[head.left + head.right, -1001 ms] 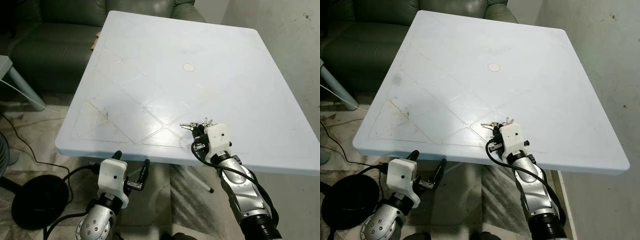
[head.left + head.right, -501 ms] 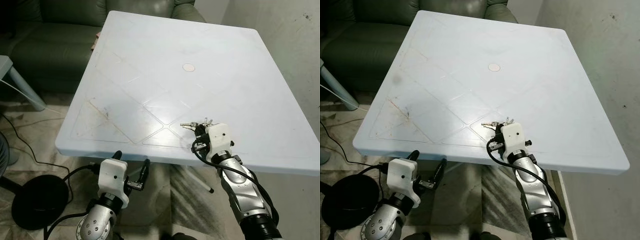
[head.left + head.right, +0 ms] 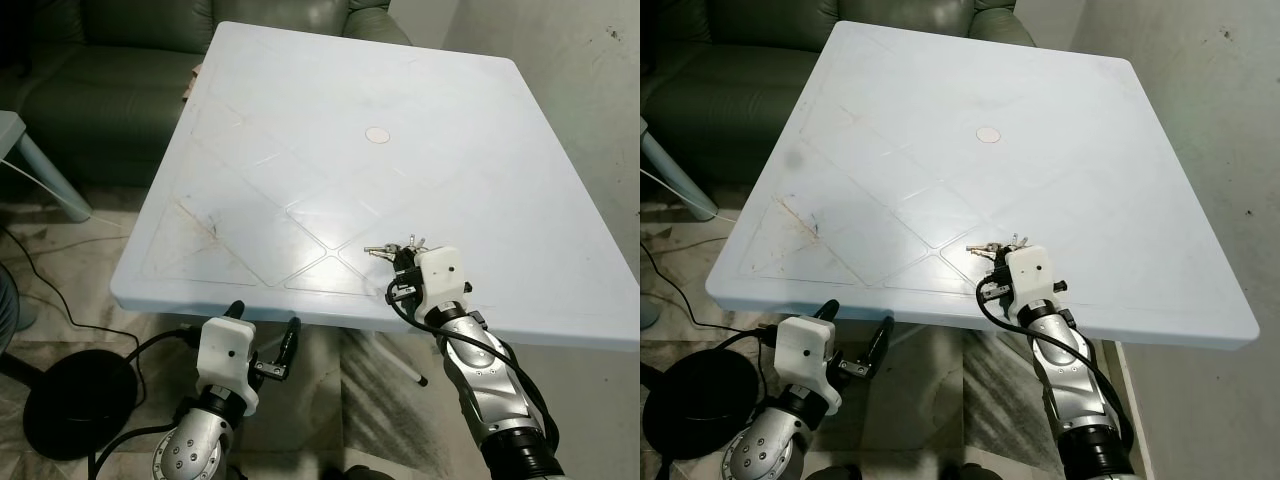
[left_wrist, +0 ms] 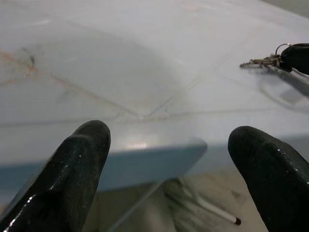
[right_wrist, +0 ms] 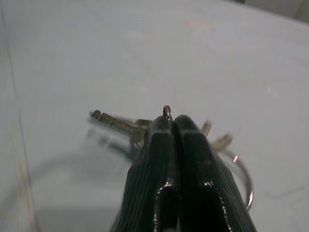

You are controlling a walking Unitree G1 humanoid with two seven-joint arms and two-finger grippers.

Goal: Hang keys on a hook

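Pale blue smooth plastic tabletop (image 3: 300, 130), faintly glossy, scuffed. Silvery metal keys on a ring (image 5: 126, 126). Glossy ribbed black fingers (image 5: 154, 164). Dark green leather-like sofa (image 3: 90, 80).

Table: pale blue plastic table (image 3: 300, 130), scuffed, diamond grooves.
On it: bunch of keys (image 3: 385, 249) near front edge.
Centre: round plug (image 3: 377, 135).
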